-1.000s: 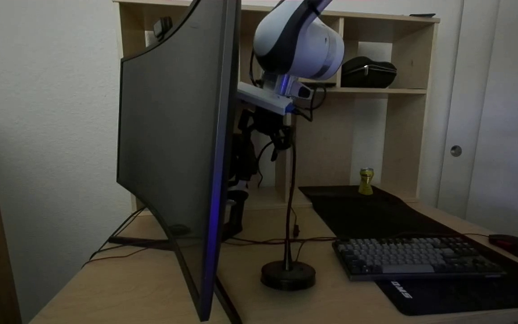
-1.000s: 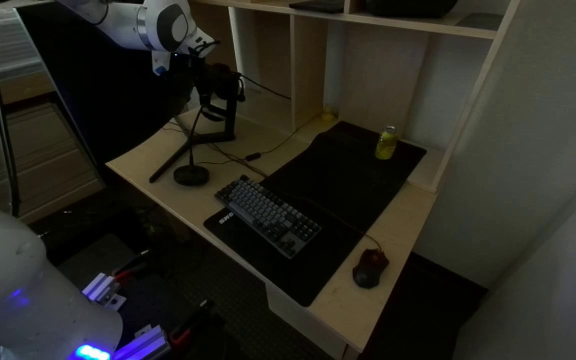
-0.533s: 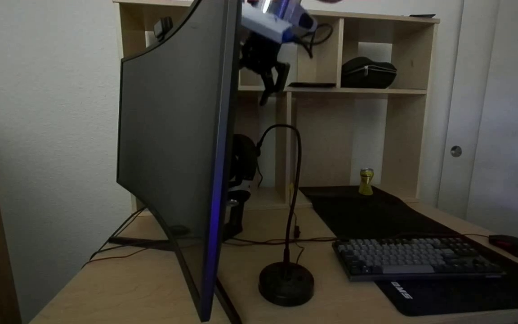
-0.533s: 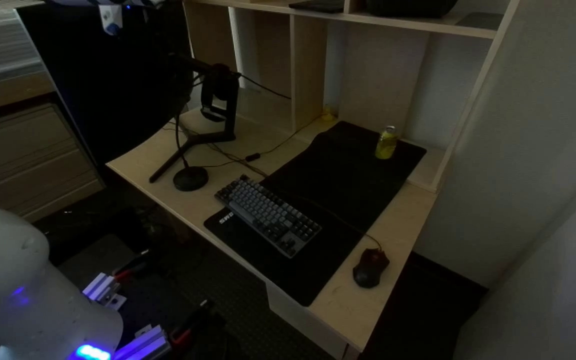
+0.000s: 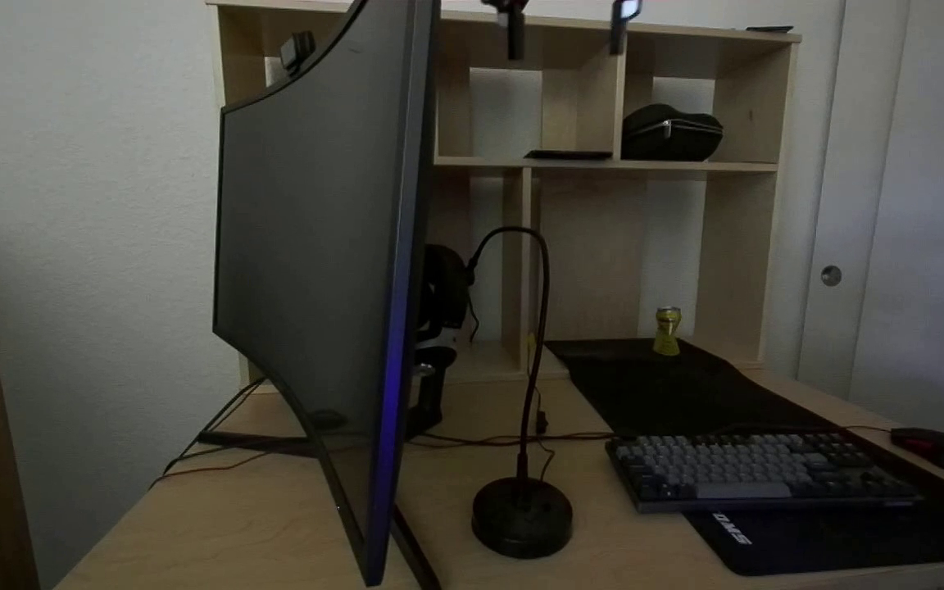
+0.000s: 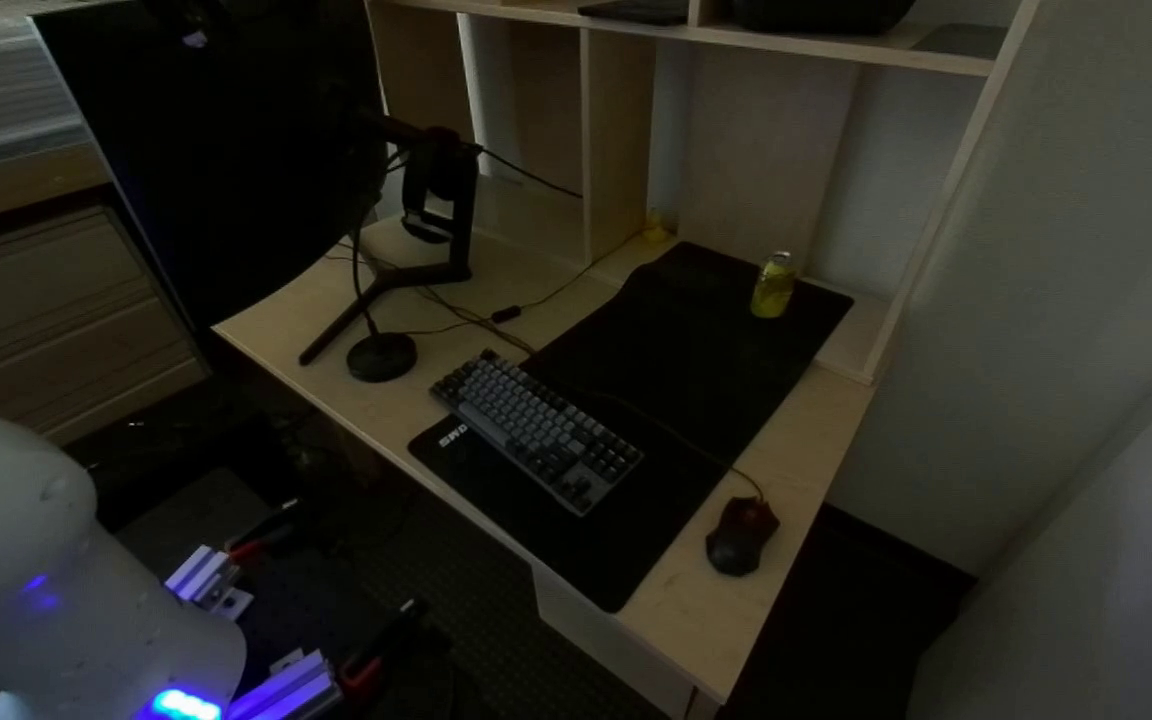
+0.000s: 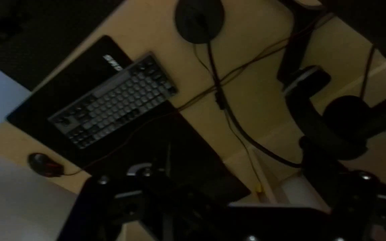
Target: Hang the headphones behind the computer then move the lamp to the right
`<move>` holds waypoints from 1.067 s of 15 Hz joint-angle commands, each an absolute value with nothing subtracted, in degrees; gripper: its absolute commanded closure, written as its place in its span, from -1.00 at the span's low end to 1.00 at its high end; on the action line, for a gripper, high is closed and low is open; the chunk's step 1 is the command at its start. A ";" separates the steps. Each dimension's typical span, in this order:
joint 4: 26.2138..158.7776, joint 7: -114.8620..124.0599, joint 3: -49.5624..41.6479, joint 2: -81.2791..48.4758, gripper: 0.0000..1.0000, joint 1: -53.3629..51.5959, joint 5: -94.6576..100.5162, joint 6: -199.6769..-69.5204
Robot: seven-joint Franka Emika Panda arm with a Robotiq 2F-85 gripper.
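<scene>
"You had the tool (image 5: pixel 566 51) up high, spread wide."

"You did, and well below it your black lamp (image 5: pixel 521 520) stood upright on the table (image 5: pixel 234 512), between the computer (image 5: pixel 316 229) and the keyboard (image 5: pixel 742 469)."

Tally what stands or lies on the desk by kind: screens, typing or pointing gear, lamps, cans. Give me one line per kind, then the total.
Screens: 1 (monitor)
Typing or pointing gear: 2 (keyboard, mouse)
Lamp: 1
Yellow can: 1
Total: 5
</scene>
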State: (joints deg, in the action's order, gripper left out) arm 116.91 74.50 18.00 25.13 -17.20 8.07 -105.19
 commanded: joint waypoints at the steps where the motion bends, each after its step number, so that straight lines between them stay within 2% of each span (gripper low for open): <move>1: 117.21 68.90 16.43 31.91 -1.00 -15.71 1.92 -93.13; 2: 117.77 67.63 14.42 32.64 -1.00 -15.69 -2.30 -93.79; 3: 116.71 70.22 18.57 31.87 -1.00 -14.18 1.22 -94.39; 7: 118.02 63.87 16.01 31.64 -1.00 -14.54 -2.42 -93.95; 12: 125.19 42.25 7.95 24.08 -1.00 -16.49 -4.01 -109.07; 16: 124.20 43.44 11.11 15.21 -1.00 -9.95 -4.85 -114.76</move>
